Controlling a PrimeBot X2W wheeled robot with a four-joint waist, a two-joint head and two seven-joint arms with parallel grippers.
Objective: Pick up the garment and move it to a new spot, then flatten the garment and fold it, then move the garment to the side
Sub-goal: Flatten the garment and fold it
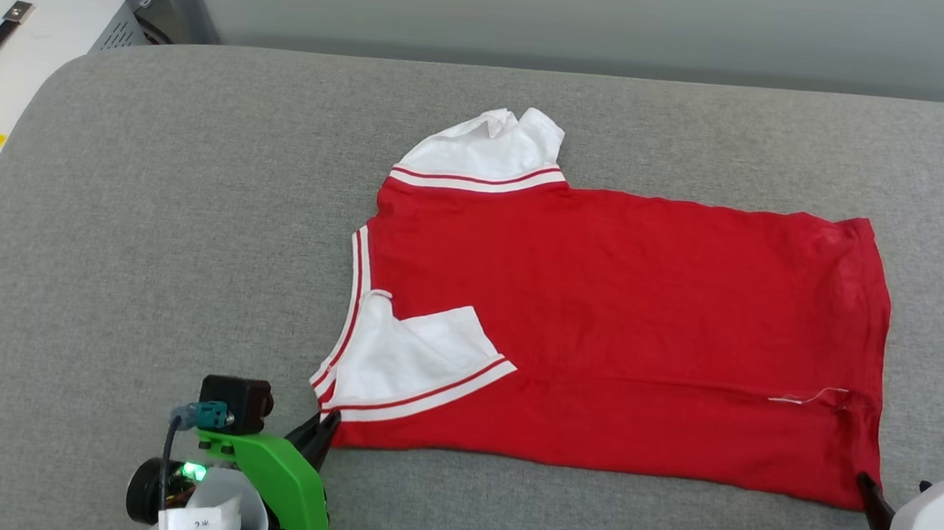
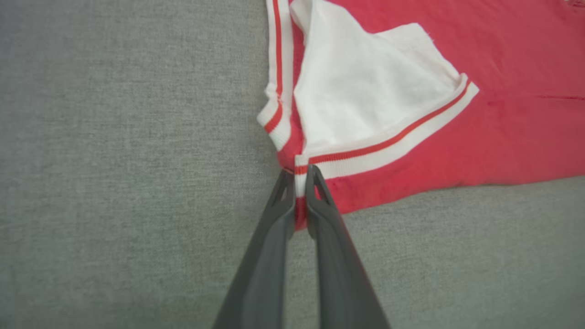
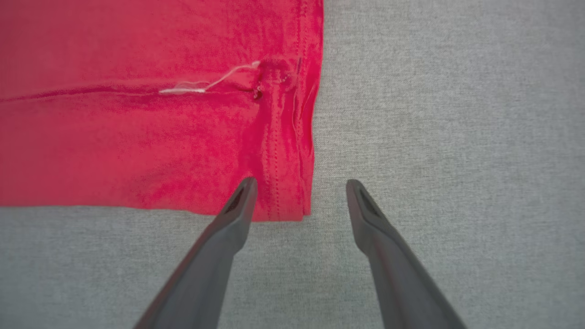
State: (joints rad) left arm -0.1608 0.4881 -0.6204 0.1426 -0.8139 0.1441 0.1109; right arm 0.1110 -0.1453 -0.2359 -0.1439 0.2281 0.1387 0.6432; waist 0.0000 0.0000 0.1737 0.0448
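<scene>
The garment (image 1: pixel 616 323), a red T-shirt with white sleeves and striped trim, lies spread on the grey padded surface (image 1: pixel 154 237), neck end to the left, one sleeve folded over its near left part. My left gripper (image 2: pixel 300 176) is shut on the garment's near left corner (image 2: pixel 299 214), red fabric and trim pinched between its fingers; in the head view the left gripper (image 1: pixel 324 436) is at that same corner. My right gripper (image 3: pixel 299 185) stands open, its fingers straddling the hem's near right corner (image 3: pixel 292 201). The right gripper's dark fingers (image 1: pixel 871 498) meet that corner in the head view.
A loose white thread (image 1: pixel 808 396) hangs from the side seam near the hem. A white case with a black strap (image 1: pixel 9 65) stands beyond the surface's far left corner. Bare grey padding surrounds the garment on all sides.
</scene>
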